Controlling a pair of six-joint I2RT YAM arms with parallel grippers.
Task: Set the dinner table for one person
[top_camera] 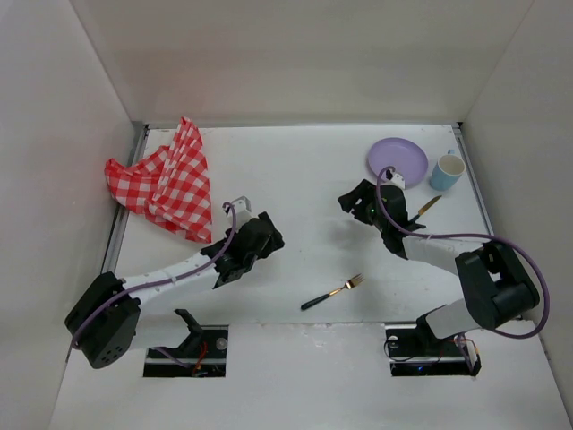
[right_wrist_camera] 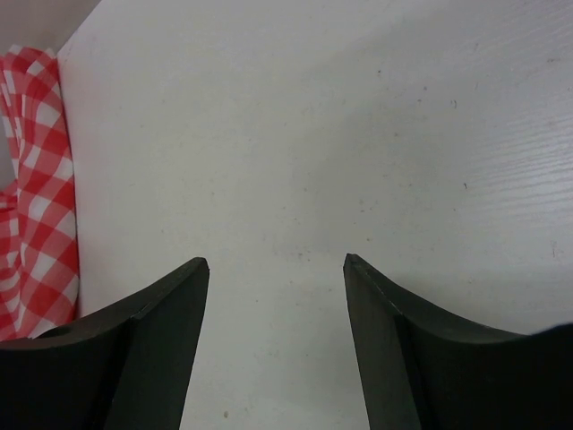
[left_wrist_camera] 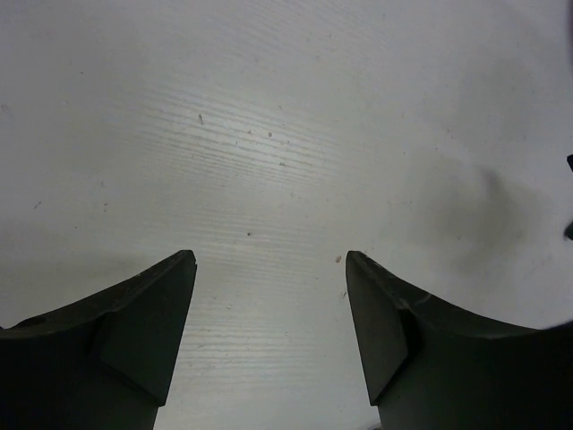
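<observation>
The dinner table [top_camera: 304,170] is a large matte-white surface with white walls. A crumpled red-and-white checked cloth [top_camera: 170,182] lies at its far left and shows at the left edge of the right wrist view [right_wrist_camera: 36,179]. A purple plate [top_camera: 397,160] and a light-blue cup [top_camera: 447,172] sit at the far right. A gold fork with a black handle [top_camera: 333,292] lies near the front centre. A second gold utensil [top_camera: 429,206] lies below the cup. My left gripper [top_camera: 264,235] [left_wrist_camera: 270,260] is open and empty over bare table. My right gripper [top_camera: 351,199] [right_wrist_camera: 276,264] is open and empty, left of the plate.
White walls close in the table on the left, back and right. The arm bases [top_camera: 183,345] sit at the near edge. The right arm's purple cable [top_camera: 430,235] loops above the table near the second utensil.
</observation>
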